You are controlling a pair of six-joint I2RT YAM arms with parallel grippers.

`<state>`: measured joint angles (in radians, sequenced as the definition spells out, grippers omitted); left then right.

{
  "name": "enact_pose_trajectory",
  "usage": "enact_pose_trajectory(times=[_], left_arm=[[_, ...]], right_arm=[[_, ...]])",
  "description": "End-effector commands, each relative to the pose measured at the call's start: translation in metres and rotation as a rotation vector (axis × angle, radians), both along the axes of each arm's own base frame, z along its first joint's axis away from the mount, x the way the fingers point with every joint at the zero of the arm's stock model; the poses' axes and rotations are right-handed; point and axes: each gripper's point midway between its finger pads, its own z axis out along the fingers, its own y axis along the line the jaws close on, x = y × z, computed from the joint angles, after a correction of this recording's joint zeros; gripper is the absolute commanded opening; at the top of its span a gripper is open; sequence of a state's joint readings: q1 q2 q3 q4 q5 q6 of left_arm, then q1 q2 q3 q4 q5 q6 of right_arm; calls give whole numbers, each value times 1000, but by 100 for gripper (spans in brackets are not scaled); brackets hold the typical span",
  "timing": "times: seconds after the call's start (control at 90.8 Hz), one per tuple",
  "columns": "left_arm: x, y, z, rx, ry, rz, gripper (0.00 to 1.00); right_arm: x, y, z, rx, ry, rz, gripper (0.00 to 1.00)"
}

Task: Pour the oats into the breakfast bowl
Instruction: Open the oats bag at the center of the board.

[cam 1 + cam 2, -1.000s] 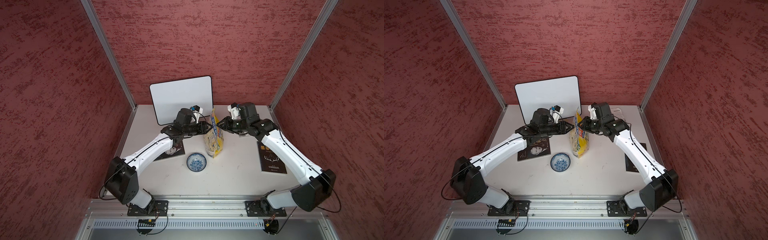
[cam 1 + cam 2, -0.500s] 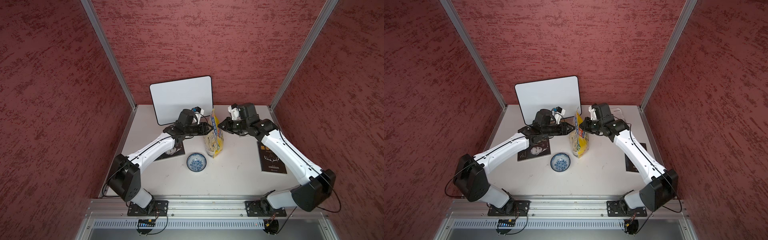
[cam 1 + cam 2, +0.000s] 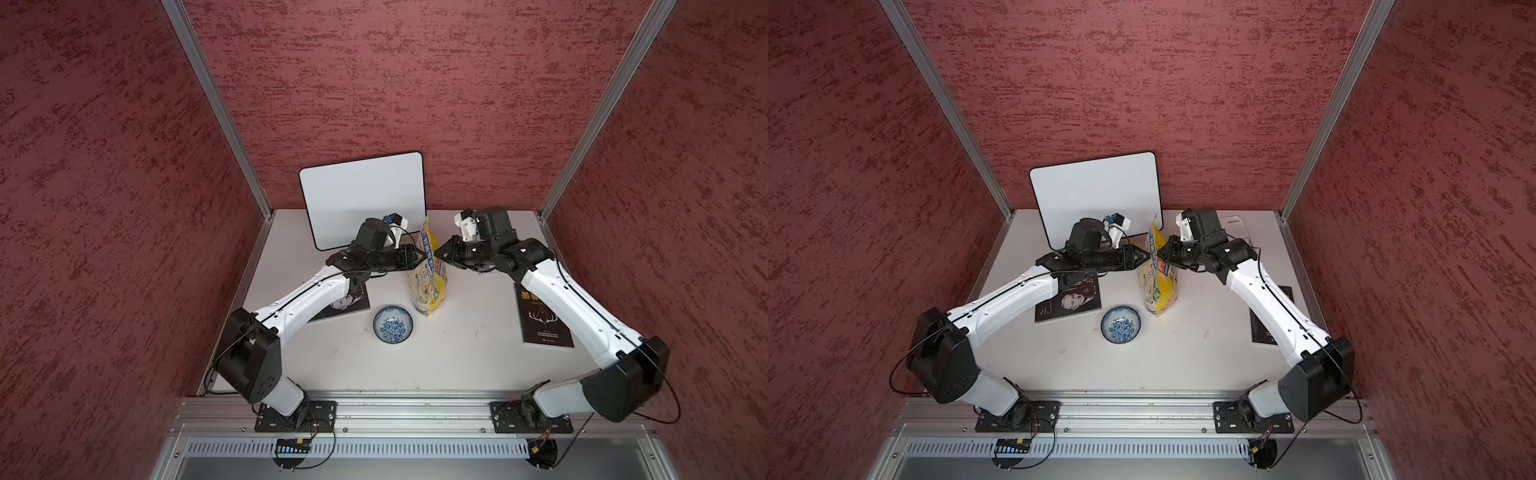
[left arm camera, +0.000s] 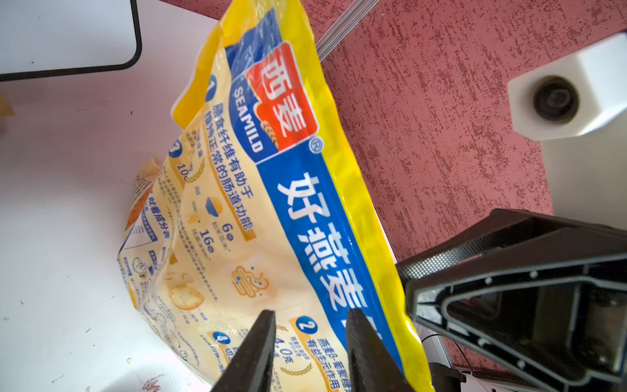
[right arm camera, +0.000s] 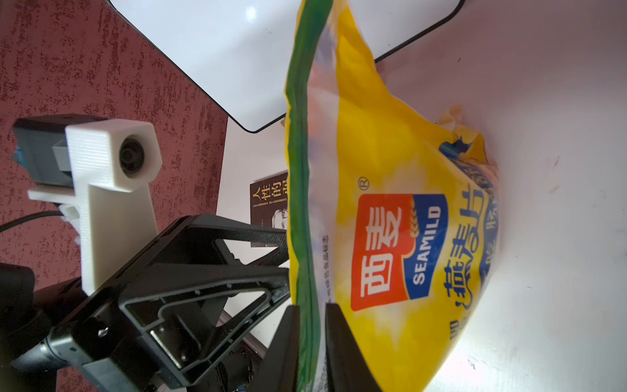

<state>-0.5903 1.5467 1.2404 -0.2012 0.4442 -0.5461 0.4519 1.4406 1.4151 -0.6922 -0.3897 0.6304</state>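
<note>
Your right gripper (image 5: 310, 319), not yet closed, is at the green top band of the oats pouch (image 3: 430, 276); your left gripper (image 4: 307, 325), fingers parted, meets the pouch's opposite face. The pouch stands just behind the breakfast bowl (image 3: 393, 324).

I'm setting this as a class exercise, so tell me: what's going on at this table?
Two robot arms are working on a yellow oats pouch standing upright on the table. The right gripper is at its green top edge, not yet closed on it; the left gripper has its fingers against the pouch's printed face. The breakfast bowl in front holds no oats yet.
</note>
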Motion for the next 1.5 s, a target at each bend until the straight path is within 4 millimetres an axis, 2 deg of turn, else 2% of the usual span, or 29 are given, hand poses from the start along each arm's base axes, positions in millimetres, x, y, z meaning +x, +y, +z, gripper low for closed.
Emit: enact_pose_trajectory(times=[0.0, 0.154, 0.209, 0.584, 0.793, 1.014, 1.124, 1.201, 1.366, 1.488], left_arm=[[2, -3, 6, -6, -24, -3, 39], [3, -3, 5, -5, -23, -1, 39], [3, -2, 5, -3, -22, 2, 39], [3, 7, 21, -1, -67, 35, 40], [5, 4, 32, -24, -84, 38, 41], [7, -4, 39, -40, -89, 26, 49], [8, -6, 41, -45, -91, 30, 58], [8, -10, 41, -42, -90, 24, 61], [9, -14, 31, 9, -82, 19, 57], [9, -12, 22, 35, -72, 22, 44]], right_arm=[[0, 7, -2, 14, -2, 21, 18], [-1, 13, 2, 38, -9, 39, 19], [3, 18, -6, 35, 9, 45, 20], [5, 21, -18, 16, 28, 50, 17], [5, 19, -21, 0, 30, 44, 8], [3, 23, -17, 7, 19, 56, 2], [3, 24, -15, 10, 11, 59, 0], [2, 27, -13, 15, 5, 65, 0], [3, 29, -11, 20, 0, 65, 0], [3, 26, -12, 11, -1, 52, 0]])
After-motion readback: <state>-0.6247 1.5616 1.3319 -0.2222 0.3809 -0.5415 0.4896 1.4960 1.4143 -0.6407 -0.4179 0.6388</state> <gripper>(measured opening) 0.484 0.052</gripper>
